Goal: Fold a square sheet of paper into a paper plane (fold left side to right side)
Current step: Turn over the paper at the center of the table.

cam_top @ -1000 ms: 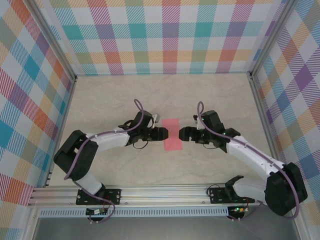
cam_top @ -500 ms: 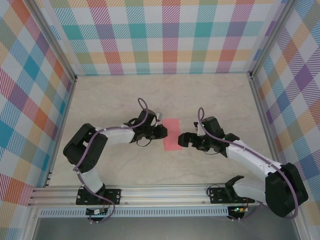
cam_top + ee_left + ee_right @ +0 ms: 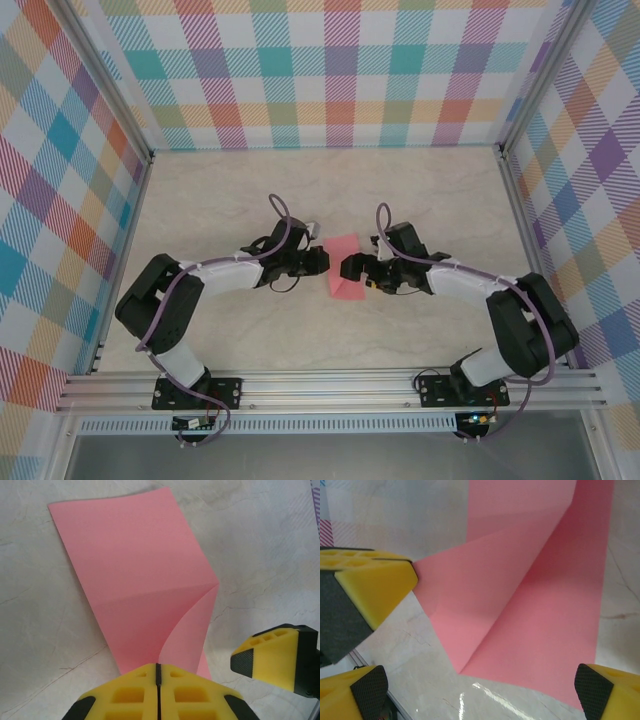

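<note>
Your left gripper (image 3: 157, 672) is clenched at the left edge of the sheet of paper (image 3: 140, 580), apparently pinching the corner of a flap that curls up off the rest. Your right gripper (image 3: 347, 268) hangs released at the sheet's right edge, jaws wide and touching nothing. Under the sheet is bare table (image 3: 220, 200).

The grip is only a corner (thin paper, slick surface). Nothing pins the lower layer, so pulling the flap across could drag the whole sheet or skew the crease. A hard tug may tear the corner free. Both grippers crowd the sheet and could collide.
</note>
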Available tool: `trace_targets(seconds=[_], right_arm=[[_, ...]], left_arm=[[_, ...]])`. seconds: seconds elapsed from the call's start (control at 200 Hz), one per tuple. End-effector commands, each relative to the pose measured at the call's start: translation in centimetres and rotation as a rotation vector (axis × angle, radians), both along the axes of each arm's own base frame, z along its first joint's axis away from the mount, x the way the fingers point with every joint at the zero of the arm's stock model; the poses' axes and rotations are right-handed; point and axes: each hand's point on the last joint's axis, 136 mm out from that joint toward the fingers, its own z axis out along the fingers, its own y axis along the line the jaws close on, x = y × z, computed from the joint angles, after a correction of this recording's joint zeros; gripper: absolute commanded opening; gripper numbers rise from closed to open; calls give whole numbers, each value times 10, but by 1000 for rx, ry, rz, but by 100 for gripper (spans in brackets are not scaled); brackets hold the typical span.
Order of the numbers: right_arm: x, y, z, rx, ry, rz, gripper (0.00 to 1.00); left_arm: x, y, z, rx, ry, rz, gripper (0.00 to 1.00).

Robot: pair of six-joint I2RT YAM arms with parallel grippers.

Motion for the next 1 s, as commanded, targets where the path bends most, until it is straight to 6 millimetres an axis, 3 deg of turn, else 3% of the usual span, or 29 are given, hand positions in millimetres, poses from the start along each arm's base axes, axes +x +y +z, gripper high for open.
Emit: trace_targets(seconds=[0.0,0.31,0.42,0.53,0.625,0.78,0.895,0.995], right_arm=[[18,17,12,64,-25,16,91],[40,35,1,114,-18,15,57],[44,39,1,133,-34,28,34],[46,40,7,152,-80,31,11],[49,40,17,159,-128,44,3],[56,34,58,235,-221,59,0],[58,24,107,306,-308,59,0],[55,23,157,405,-377,76,0]], left_arm=[[1,10,5,16,-22,21,6],[0,16,3,20,-17,36,10],[1,22,5,10,-16,56,27],[2,37,15,-43,-26,104,51],[0,50,29,-89,-42,131,65],[-8,61,57,-155,-71,160,80],[-14,62,102,-310,-156,169,99],[-23,56,147,-437,-237,118,100]])
